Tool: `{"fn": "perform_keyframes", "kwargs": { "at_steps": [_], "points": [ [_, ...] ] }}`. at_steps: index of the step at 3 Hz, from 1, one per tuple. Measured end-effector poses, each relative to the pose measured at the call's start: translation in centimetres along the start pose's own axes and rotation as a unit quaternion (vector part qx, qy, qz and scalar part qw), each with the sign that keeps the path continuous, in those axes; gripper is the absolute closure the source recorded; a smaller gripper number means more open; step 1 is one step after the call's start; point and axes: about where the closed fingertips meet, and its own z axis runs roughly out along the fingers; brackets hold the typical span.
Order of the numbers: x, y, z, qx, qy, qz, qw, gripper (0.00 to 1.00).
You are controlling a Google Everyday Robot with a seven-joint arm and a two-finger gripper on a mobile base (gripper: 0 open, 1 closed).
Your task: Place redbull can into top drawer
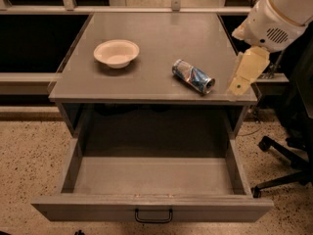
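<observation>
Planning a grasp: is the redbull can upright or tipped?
Tipped: the redbull can lies sideways on the cabinet top, the pincer beside it.

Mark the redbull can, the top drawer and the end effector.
redbull can (193, 76): camera view, middle of its body, lying on its side.
top drawer (98, 209): camera view, front panel, drawer open.
end effector (239, 83): camera view, fingertip end, right of the redbull can.
</observation>
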Motion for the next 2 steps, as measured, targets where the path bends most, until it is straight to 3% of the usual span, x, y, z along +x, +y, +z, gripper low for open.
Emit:
{"fn": "perform_keyframes", "kwargs": {
  "at_steps": [1,2],
  "points": [
    [-0.11,-0.33,0.33,-0.001,-0.002,0.001,1.0,0.0],
    [0.0,-0.4,0.46,0.008,-0.034,0.028,0.999,0.0]
  ]
}}
